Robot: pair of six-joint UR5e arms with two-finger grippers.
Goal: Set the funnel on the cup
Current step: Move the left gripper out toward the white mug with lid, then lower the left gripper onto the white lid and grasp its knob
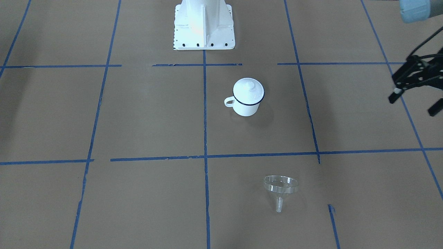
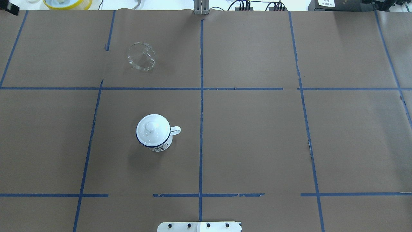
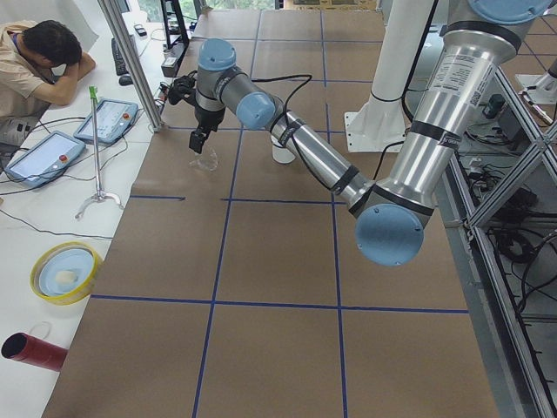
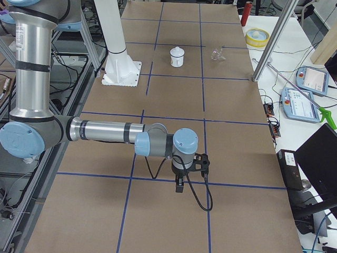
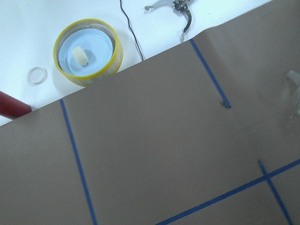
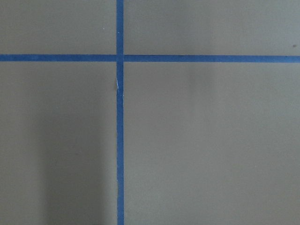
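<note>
While the left hand (image 1: 412, 104) hangs above the bench (image 1: 138, 121) with fingers spread and nothing between them, the funnel (image 1: 280, 189) lies on its side below it and off to one side (untouched). Farther from that hand stands the cup (image 1: 246, 108), upright, with a lid (image 1: 247, 89) on it. The right hand (image 4: 179, 185) is well apart from both; it is spread too.

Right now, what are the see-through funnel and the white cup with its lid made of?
The funnel looks like clear plastic, or maybe glass: you can see right through it, and its rim glints. The cup looks like enamelled metal: glossy white with a thin dark blue rim. Its lid seems to be the same stuff, shiny white with a little knob.
</note>
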